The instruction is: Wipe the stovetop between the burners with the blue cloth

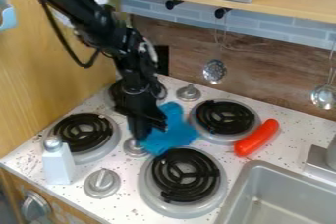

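Note:
The black gripper (150, 128) hangs down over the middle of the white speckled stovetop, between the burners. Right against it in this view lies a crumpled blue cloth (172, 132), partly hidden behind the gripper; whether the cloth is held cannot be made out. The cloth spreads between the back right burner (225, 117) and the front right burner (185, 175). To the right of the back right burner rests a red sausage-shaped object (257, 138), lying at a slant.
A white bottle with a silver top (58, 162) stands by the left burner (83, 133). Silver knobs (101, 182) sit among the burners. At the lower right is a grey sink (253, 188). Utensils, including a slotted ladle (214, 71), hang along the back wall under a wooden shelf (289, 8).

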You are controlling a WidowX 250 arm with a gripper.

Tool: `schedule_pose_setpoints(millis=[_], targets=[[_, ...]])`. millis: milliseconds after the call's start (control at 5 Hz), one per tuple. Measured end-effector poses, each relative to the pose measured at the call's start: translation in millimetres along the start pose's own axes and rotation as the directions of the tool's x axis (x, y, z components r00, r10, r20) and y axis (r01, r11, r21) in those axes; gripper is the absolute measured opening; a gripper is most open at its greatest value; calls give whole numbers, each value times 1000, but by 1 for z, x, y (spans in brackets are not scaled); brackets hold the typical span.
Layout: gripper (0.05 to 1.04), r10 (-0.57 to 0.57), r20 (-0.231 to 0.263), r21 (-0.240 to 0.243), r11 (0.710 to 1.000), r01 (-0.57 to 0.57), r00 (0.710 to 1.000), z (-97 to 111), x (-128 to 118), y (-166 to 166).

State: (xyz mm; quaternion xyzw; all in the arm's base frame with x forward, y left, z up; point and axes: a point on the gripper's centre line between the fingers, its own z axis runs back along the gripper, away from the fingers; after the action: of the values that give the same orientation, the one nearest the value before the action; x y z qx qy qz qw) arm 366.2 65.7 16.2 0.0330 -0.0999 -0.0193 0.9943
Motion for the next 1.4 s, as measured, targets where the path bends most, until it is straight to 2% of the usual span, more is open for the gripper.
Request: schedule_pose_setpoints(millis=[400, 600, 1000, 1200, 1400], targets=[[78, -43, -45, -4, 999, 43, 998, 17, -43, -4], [78, -47, -100, -6, 999, 47, 994, 25, -68, -7], [78, -75, -179, 15, 997, 79, 981, 35, -111, -10], [78, -76, -199, 28, 996, 84, 977, 33, -118, -9], [78, -28, -177, 42, 998, 36, 984, 23, -92, -4]])
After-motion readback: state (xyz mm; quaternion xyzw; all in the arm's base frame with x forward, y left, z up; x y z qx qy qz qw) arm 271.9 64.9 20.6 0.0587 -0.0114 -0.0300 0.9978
